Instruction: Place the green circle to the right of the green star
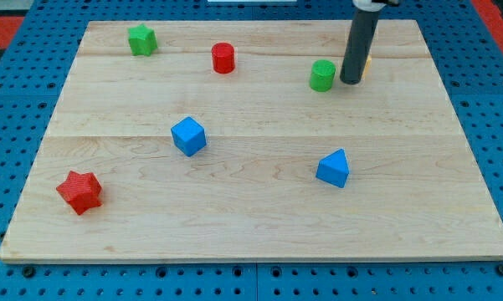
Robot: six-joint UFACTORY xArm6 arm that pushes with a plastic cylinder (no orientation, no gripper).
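Note:
The green circle (322, 75) is a short cylinder at the view's upper right on the wooden board (259, 226). The green star (141, 39) lies at the view's top left, far from the circle. My tip (350, 81) rests on the board just right of the green circle, a small gap apart. A yellow block (366, 62) is mostly hidden behind the rod; its shape cannot be made out.
A red cylinder (223, 58) stands between the green star and the green circle, near the top. A blue cube (188, 135) lies left of centre, a blue wedge-like block (333, 168) right of centre, a red star (79, 191) at lower left.

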